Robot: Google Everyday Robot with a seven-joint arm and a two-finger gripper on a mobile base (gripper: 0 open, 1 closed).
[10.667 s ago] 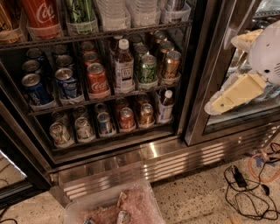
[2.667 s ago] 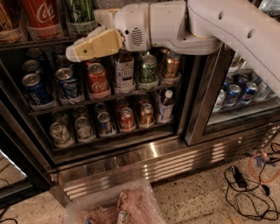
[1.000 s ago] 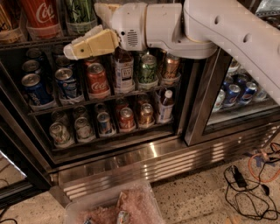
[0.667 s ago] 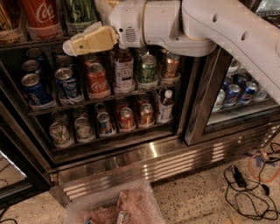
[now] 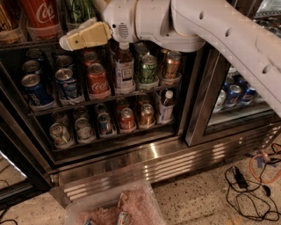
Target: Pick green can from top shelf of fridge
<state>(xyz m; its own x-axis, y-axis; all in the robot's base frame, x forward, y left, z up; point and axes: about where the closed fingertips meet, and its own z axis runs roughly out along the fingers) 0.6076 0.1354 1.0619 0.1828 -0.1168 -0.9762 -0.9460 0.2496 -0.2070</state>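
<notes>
- Green and shiny, with pale and dark swirls, the green can [image 5: 79,9] stands upright at the upper edge of the view, on the top shelf [image 5: 26,44] of the fridge [image 5: 145,165].
- Just left of the green can stands a tall red Coca-Cola can [image 5: 41,15] on the same rack.
- Directly below the green can, in front of its foot and the rack's metal front edge, the cream-coloured gripper [image 5: 70,40] points left; it is spread wide open, and contact with the can cannot be judged.
- Right of the green can, the white arm [image 5: 210,26] runs from the gripper's round wrist across the top of the view and down to the right edge.
- Below the green can, the middle rack holds short cans, a clear bottle with a white label [image 5: 124,66] and a smaller green can [image 5: 148,70].
- Lower down lies another rack of short cans, then the steel base grille.
- Far below the green can, on the speckled floor, sits a clear plastic bin [image 5: 114,206].
- Well down and to the right of the green can, dark cables [image 5: 250,184] lie on the floor.
</notes>
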